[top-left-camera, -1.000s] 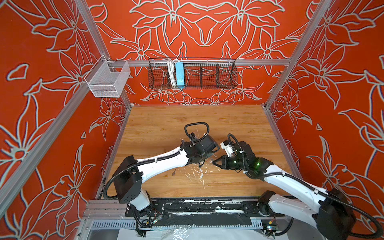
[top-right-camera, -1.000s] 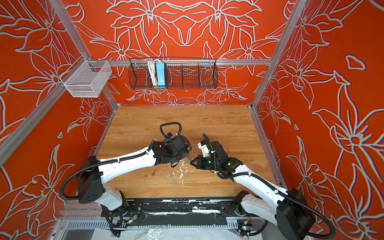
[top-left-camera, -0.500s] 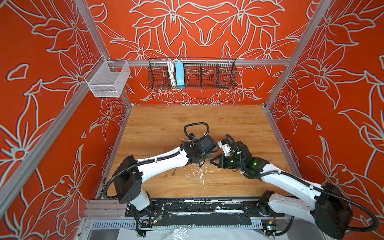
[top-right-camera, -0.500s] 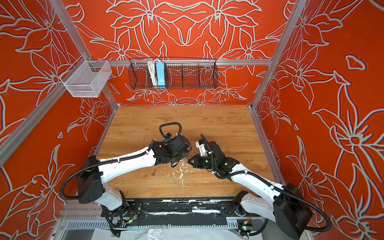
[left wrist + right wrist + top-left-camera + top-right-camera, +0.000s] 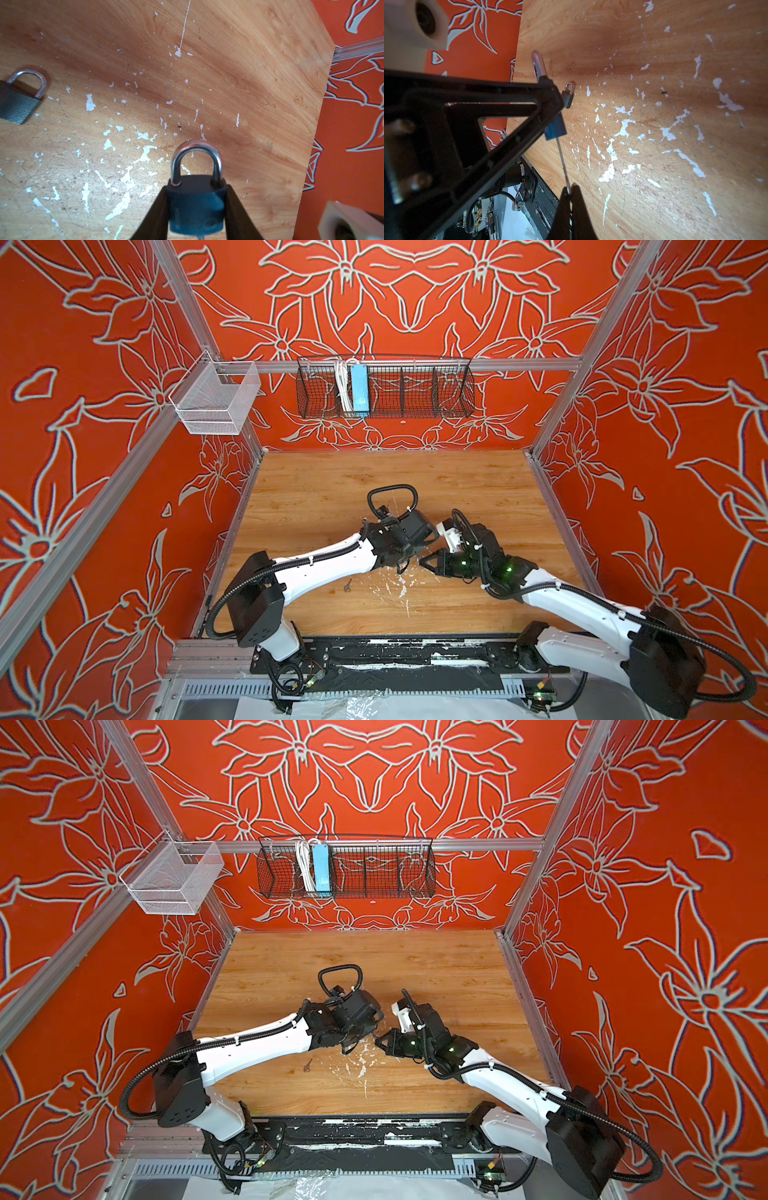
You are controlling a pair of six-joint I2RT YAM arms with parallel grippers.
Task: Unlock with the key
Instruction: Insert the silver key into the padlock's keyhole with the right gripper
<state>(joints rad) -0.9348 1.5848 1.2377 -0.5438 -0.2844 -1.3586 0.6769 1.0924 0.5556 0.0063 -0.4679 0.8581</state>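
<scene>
My left gripper is shut on the body of a blue padlock, and both legs of its steel shackle are seated in the body. My right gripper is shut on a thin metal key, whose blade reaches into the bottom of the padlock. A bit of the key shows under the lock. In both top views the left gripper and right gripper meet tip to tip over the middle of the wooden table.
A second, grey padlock lies flat on the table near the held one. A loose key lies by the left arm. A wire basket and a mesh bin hang on the walls.
My right gripper has shifted slightly left toward the left gripper, bringing the key to the padlock. The left arm has hardly moved.
</scene>
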